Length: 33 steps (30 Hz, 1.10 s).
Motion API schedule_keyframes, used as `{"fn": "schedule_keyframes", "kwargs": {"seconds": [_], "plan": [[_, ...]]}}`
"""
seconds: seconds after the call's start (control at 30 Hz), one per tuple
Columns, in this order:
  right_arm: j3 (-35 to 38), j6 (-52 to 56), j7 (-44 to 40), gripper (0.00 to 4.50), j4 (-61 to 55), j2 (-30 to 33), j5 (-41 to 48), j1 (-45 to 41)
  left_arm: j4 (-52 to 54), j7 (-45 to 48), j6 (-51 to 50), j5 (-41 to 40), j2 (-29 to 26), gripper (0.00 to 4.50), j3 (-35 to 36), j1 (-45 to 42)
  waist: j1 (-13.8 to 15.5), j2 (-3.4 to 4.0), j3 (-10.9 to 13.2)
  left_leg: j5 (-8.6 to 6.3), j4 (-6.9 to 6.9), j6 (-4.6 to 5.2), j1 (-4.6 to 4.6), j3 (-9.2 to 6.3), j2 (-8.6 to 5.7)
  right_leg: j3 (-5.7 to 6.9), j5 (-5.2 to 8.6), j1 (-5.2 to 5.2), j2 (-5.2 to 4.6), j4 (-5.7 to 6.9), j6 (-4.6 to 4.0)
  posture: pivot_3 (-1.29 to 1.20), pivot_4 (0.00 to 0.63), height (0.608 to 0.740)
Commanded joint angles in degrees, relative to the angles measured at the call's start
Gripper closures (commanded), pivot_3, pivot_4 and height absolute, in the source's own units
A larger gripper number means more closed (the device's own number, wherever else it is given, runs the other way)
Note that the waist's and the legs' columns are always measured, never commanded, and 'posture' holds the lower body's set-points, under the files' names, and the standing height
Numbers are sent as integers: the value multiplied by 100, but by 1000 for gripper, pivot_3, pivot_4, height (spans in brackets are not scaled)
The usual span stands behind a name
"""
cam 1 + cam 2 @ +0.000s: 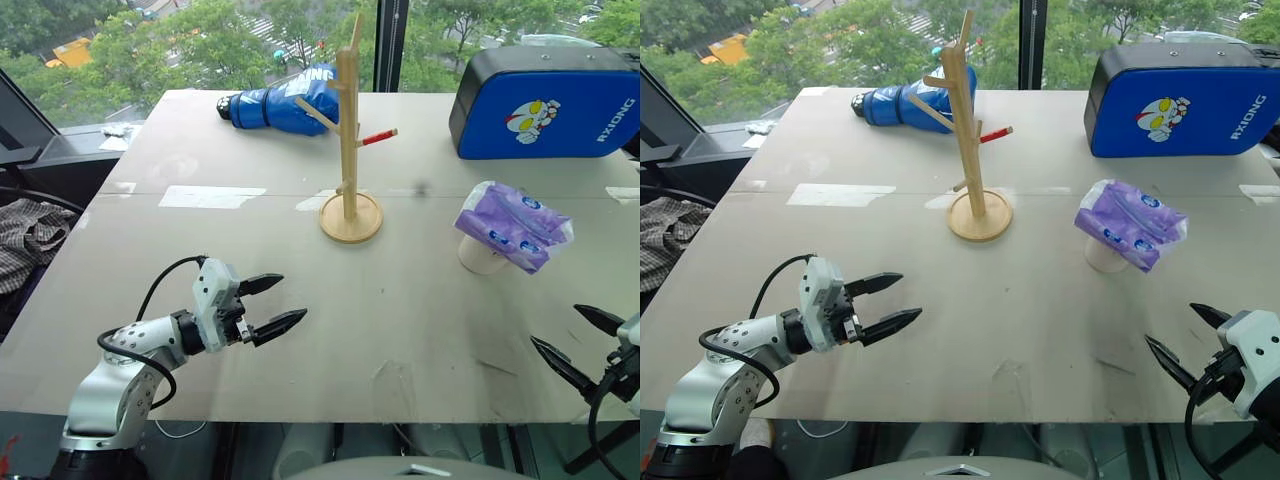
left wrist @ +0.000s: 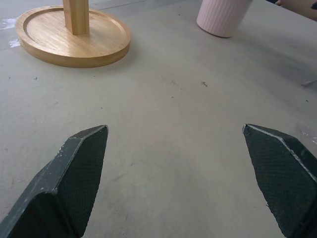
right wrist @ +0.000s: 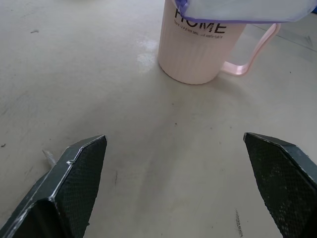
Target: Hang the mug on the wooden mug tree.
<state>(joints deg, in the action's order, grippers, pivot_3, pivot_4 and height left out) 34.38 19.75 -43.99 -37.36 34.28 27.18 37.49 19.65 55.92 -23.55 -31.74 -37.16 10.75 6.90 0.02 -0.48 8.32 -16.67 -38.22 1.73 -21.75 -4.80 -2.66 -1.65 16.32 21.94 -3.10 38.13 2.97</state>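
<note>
Standing upright on the tabletop [image 1: 300, 330], the mug [image 3: 195, 52] is seen ahead of the right tool [image 1: 578, 340], forward and toward the middle; its long axis is vertical and its handle is turned away from the mug tree [image 1: 350, 150]; a purple-and-white packet [image 1: 512, 226] is laid across its mouth, so the rim and inside are hidden and the lettering is partly cut off. The right arm is judged the nearer; the left tool [image 1: 272, 303] is held well apart from the mug, nearer the tree's round base. Both tools are spread wide and nothing is held in either. The packet is judged to need clearing before the mug can be hung.
</note>
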Motion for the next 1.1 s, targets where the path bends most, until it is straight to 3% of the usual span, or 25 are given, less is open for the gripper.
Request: {"fn": "schedule_keyframes", "kwargs": {"seconds": [0.03, 0.17, 0.3, 0.4, 0.53, 0.63, 0.73, 0.83, 0.93, 1.0, 1.1], "plan": [[135, -182, 36, 0, -79, 27, -35, -113, 196, -18, -1, -156, -35, 36, 83, -66, 5, 0, 0, 0, 0, 0, 0, 0, 0, 1, 0, 0, 0, -3, 0, 0, 150, 740], [700, -48, 124, 0, -548, 256, 192, -316, 313, 38, 166, -281, 87, 36, 20, -388, 34, 7, 3, -1, 0, 2, -2, -1, 0, 2, -1, -4, -1, -11, 0, 0, 150, 740], [1546, 349, -299, 0, -1070, 709, 1267, -241, 358, 325, 284, -515, 136, 36, -39, -594, 78, 23, 3, -1, 1, 2, -1, -3, 0, 7, -1, -10, 0, -13, 1, 0, 150, 740], [1823, 517, -167, 0, -1249, 1038, 1392, -429, 318, 496, 385, -529, 110, 36, -95, -736, 77, 22, 4, -1, 0, 2, -2, -12, 3, 19, 0, -15, 3, -19, 1, 0, 150, 740], [1163, 929, 489, 0, -1369, 1767, 969, -1292, 249, 650, 506, -486, 117, 36, -217, -791, 37, 21, 4, -3, -4, 5, 1, -1, 0, 8, -1, -18, 2, -19, 1, 0, 150, 740], [68, 938, 964, 0, -1060, 2175, -2, -1893, 298, 692, 594, -434, 107, 36, -307, -780, 58, 18, 4, -1, -6, 3, 2, -5, 1, 15, -1, -18, 3, -16, 1, 0, 150, 740], [-683, 1142, 1325, 0, -761, 2220, -331, -2616, 442, 845, 752, -480, 82, 36, -329, -725, 77, 17, 7, 11, -6, -17, -5, -7, -2, 18, -1, -16, 2, -20, 1, 0, 150, 740], [-1085, 1081, 1162, 0, -527, 2392, -770, -2757, 680, 849, 612, -878, 83, 36, -200, -660, 83, 17, 9, 10, -7, -17, -13, -13, -5, 24, 0, -15, -2, -29, 1, 0, 150, 740], [-1241, 1102, 998, 883, -410, 2390, -818, -2883, 778, 786, 674, -968, 109, 0, -161, -623, 76, 16, 9, 9, -6, -15, -19, -16, -4, 28, 0, -14, -2, -38, 1, 0, 150, 740], [-1320, 1141, 893, 1916, -375, 2396, -828, -2972, 762, 751, 784, -967, 178, 0, -118, -609, 71, 17, 10, 9, -5, -15, -16, -15, -4, 26, 0, -15, -2, -37, 2, 0, 150, 740], [-1413, 1183, 785, 3033, -344, 2402, -878, -3071, 731, 772, 780, -1033, 204, 0, -133, -566, 62, 17, 9, 9, -6, -14, -12, -14, -4, 24, 0, -16, -1, -31, 2, 0, 150, 740]]}}
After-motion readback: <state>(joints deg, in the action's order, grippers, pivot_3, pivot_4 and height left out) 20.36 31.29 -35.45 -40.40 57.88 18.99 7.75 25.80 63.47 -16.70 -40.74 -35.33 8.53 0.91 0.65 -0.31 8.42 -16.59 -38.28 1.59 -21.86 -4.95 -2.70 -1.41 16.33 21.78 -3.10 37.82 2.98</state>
